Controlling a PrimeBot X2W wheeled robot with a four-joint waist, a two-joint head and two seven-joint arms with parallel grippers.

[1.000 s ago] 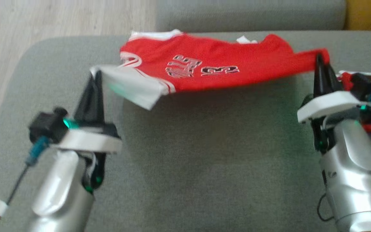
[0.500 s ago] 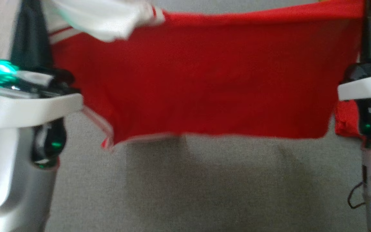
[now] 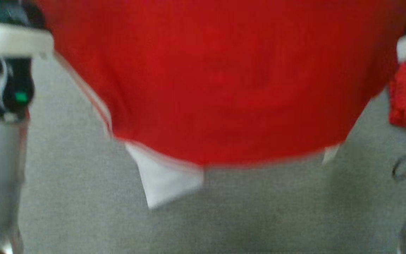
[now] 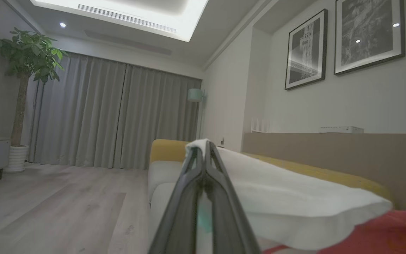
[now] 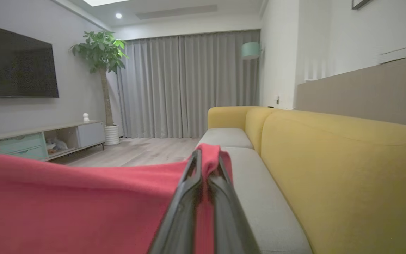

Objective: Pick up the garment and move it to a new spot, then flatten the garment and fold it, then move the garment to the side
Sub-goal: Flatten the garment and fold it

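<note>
1 garment [image 3: 224, 88] btwn 2 claws [image 4: 203, 144] [image 5: 207, 152]

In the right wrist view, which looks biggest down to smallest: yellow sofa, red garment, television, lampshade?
1. yellow sofa and red garment, about alike; the garment is nearest the camera
2. television
3. lampshade

The grey sofa seat [image 3: 224, 218] bears a crumpled red cloth [image 3: 405, 95] at right.
</note>
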